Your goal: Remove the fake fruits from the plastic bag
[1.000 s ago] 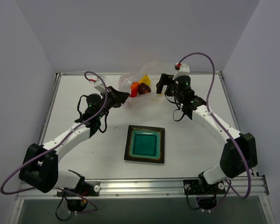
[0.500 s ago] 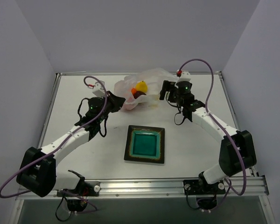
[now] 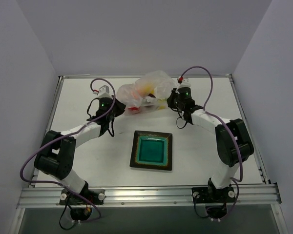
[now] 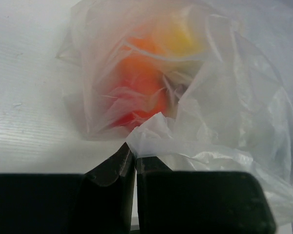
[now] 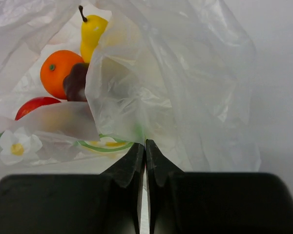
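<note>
My left gripper (image 4: 132, 158) and right gripper (image 5: 145, 148) each pinch a fold of the thin, floppy, slippery bag (image 3: 154, 84) by the desk's far edge, and the light round fruits (image 5: 58, 73) inside would likely roll.

Fruits (image 5: 61, 73) are walled in by the bag (image 3: 154, 83), with film folded across them. Left gripper (image 4: 135, 155) and right gripper (image 5: 145, 146) pinch it from either side. Table (image 3: 102, 163) round the plate (image 3: 151, 134) is open.
</note>
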### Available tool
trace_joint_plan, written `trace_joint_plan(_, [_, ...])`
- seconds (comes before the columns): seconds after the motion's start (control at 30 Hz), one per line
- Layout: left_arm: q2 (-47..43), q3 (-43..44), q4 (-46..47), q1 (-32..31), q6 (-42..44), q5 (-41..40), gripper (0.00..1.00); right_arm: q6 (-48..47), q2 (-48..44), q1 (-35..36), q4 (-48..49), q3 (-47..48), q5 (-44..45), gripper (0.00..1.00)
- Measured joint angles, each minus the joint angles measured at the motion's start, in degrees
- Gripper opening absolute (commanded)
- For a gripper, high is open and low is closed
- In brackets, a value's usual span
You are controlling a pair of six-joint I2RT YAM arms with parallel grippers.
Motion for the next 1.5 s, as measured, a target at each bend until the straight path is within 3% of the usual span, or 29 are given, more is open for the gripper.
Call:
trace_joint_plan(0.13, [1.4,-1.9,0.9,0.4,-1.0,0.8,0.02,1.4,-5.5,0.2,4.4,-8.8,0.5,0.00])
trace_joint_plan(0.4, [-1.3,-9.6,2.5,-2.5,-1.5,2.5,0.02,5.5,-24.9,2.5,1.4,-25.6,4.1,0.00])
trace_joint_plan(0.67, [-17.4,-12.2,-2.3,-9.5,-0.2,-2.4,0.03,5.7,-43.5,7.8,-6.3,-26.9,10.6,0.00])
trace_joint_plan(0.83, [-18.5,-10.7,-2.6,-10.0,1.0,-4.8,0.02,5.3,-39.1,5.0,-6.6,-26.0,12.4,0.00])
trace_joint_plan(1.07, [-1.1,-3.9,-1.0,-8.1,0.3,-2.3,0.04,5.3,-18.8,-3.1,-2.5,-22.8,8.5,0.00])
trace_joint_plan(1.1, [0.8,-3.5,-0.8,-7.7,0.1,-1.7,0.09,5.2,-16.1,-3.3,-2.2,-21.7,7.9,0.00])
trace_joint_plan(1.13, [2.5,-3.1,-0.9,-6.7,-0.1,-1.2,0.27,5.2,-13.5,-3.5,-2.0,-20.4,7.3,0.00])
trace_joint_plan(1.2, [4.6,-2.8,-1.4,-5.5,0.2,-1.1,0.46,4.9,-9.4,-3.7,-1.0,-18.3,6.7,0.00])
trace_joint_plan(1.23, [4.8,-2.8,-1.9,-5.2,0.6,-1.5,0.61,4.8,-8.1,-3.9,-0.7,-17.7,6.1,0.00])
trace_joint_plan(1.27, [4.5,-2.8,-2.3,-5.2,1.2,-2.0,0.67,4.7,-7.6,-4.0,-0.4,-17.5,6.0,0.00])
trace_joint_plan(1.37, [1.1,-2.8,-4.0,-6.1,3.0,-3.2,0.84,4.3,-8.3,-4.3,-0.2,-17.5,5.7,0.00])
trace_joint_plan(1.5, [-8.7,-3.7,-6.8,-7.9,5.5,-4.2,0.87,3.7,-10.3,-4.3,-0.1,-17.3,5.6,0.00])
